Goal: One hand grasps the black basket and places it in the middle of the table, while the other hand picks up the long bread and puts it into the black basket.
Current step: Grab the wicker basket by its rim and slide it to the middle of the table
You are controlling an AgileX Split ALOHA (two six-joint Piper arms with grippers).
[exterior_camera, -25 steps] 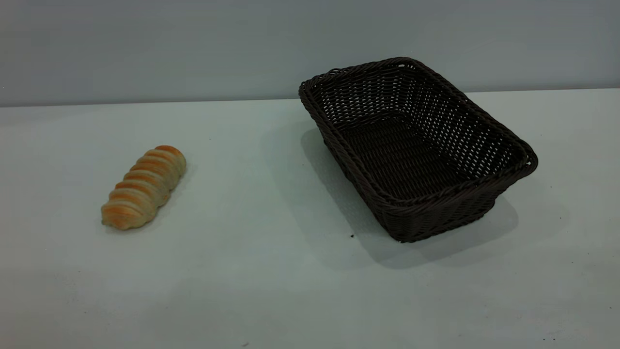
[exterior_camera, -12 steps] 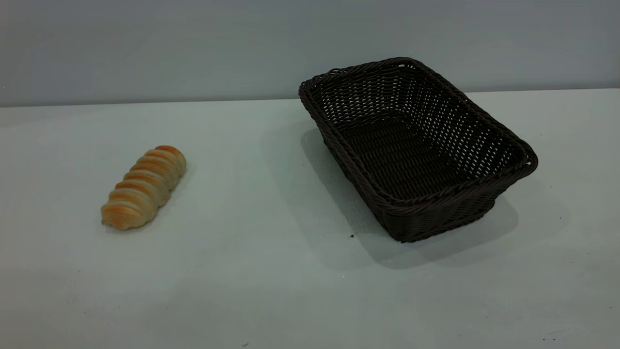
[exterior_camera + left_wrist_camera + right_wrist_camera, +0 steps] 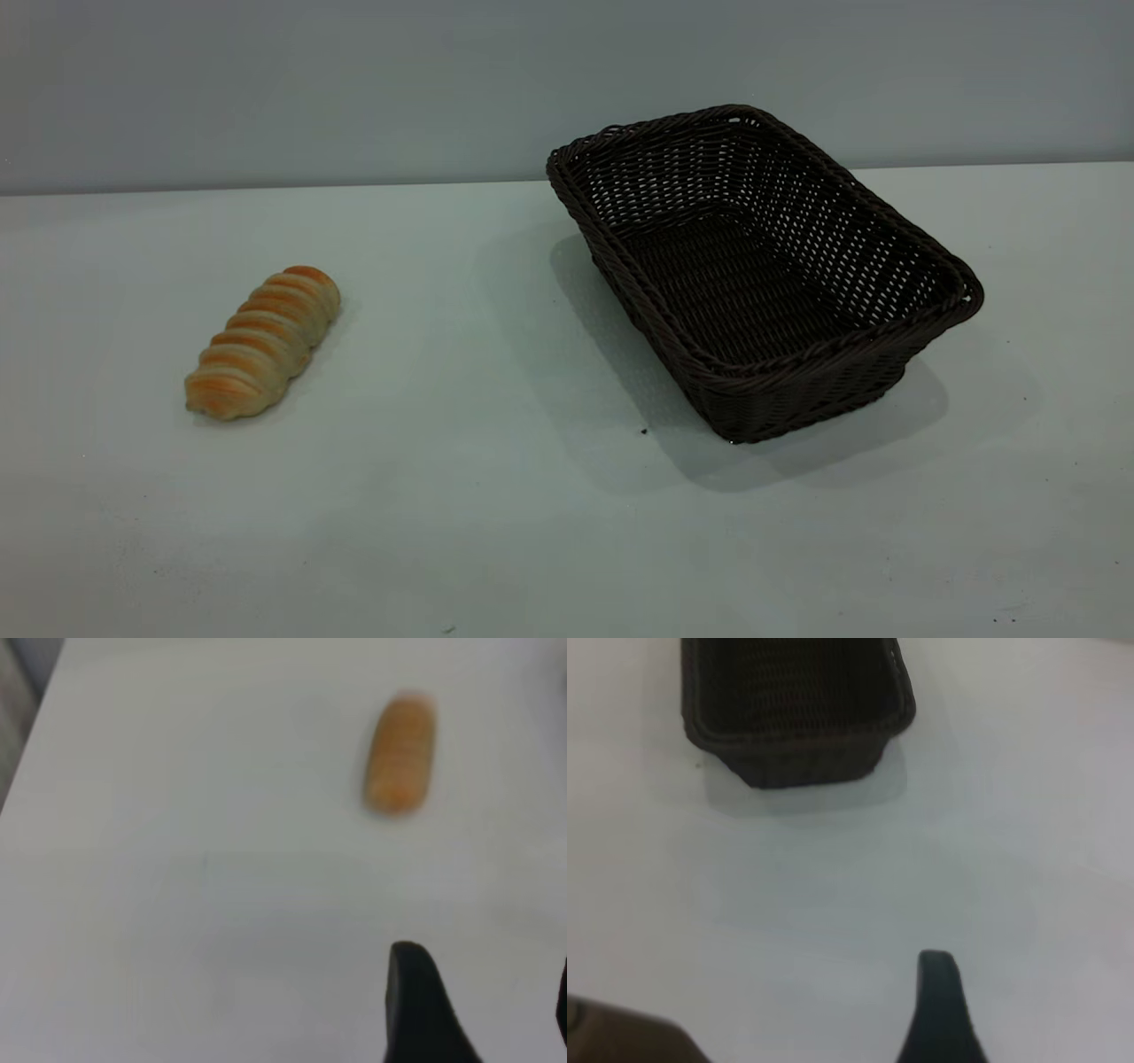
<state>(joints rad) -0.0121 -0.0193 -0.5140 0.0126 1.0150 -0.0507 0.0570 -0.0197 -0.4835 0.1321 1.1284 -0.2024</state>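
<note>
Two things apart: long bread [image 3: 263, 343], black basket [image 3: 764, 266]

Empty black basket [image 3: 762, 266] right, long bread [image 3: 263, 342] well apart left.

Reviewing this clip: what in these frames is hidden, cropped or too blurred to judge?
- Both arms: absent from the exterior view, outside its frame.
- Left gripper: left wrist view shows one finger and a sliver of the other, cut by the edge.
- Right gripper: right wrist view shows a single finger; its mate is cropped, so jaw state is unknown.
- The black basket: far end cut off there.
- The long bread: ridges blurred there; clear in the exterior view.
</note>
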